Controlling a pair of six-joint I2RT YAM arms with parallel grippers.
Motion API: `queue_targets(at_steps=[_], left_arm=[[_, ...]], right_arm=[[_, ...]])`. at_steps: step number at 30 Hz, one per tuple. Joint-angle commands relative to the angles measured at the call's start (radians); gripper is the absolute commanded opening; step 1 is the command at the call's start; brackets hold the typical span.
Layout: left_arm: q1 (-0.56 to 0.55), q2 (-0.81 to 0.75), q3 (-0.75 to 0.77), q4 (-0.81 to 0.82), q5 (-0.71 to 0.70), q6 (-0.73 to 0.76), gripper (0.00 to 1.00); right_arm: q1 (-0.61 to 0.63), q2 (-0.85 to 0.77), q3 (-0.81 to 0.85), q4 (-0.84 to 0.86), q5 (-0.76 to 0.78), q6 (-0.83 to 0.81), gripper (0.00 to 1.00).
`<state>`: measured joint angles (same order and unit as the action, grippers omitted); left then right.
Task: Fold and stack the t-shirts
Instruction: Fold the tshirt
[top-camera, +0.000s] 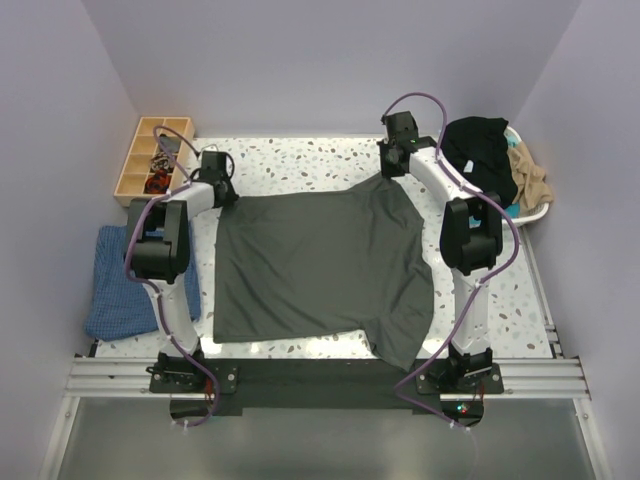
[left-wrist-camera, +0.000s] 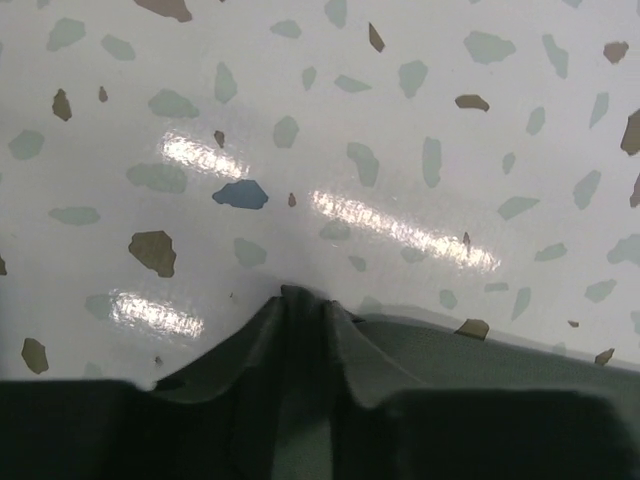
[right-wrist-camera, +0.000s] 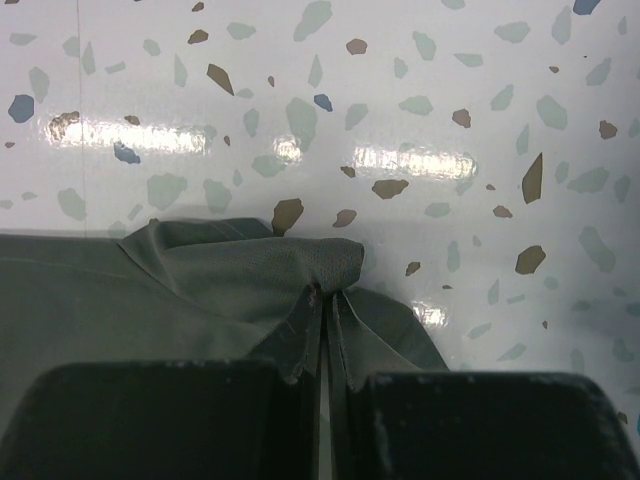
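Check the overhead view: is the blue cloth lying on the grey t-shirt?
No, the blue cloth lies apart, left of the grey t-shirt.

The left arm (top-camera: 175, 305) and right arm (top-camera: 470, 310) have white links, bulky black joints and a looping purple cable (top-camera: 410, 98) each. The left gripper (left-wrist-camera: 290, 400) and right gripper (right-wrist-camera: 325, 380) are dull black, as are the bases (top-camera: 190, 375).

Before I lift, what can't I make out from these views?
- Left gripper: wrist view shows its fingertips at the shirt's edge; hold on grey shirt unclear.
- Blue cloth: top view, left arm covers part.
- Basket: top view, piled clothes overlap; count unclear.
- Tray: top view, contents too small.
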<state>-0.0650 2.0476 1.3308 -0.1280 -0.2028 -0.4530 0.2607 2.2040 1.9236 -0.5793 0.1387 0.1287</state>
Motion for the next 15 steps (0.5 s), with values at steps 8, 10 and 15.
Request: queue_targets(at_steps=[8,10,15], left_arm=[[0.024,0.109,0.203,-0.013,0.147,0.043,0.0],[0.039,0.109,0.258,-0.03,0.149,0.051,0.0],[0.065,0.074,0.286,-0.053,0.154,0.071,0.0]], right_arm=[[-0.032,0.04,0.158,-0.036,0.016,-0.026,0.0],[-0.04,0.055,0.19,-0.057,0.01,-0.028,0.0],[-0.051,0.043,0.201,-0.071,-0.005,-0.031,0.0]])
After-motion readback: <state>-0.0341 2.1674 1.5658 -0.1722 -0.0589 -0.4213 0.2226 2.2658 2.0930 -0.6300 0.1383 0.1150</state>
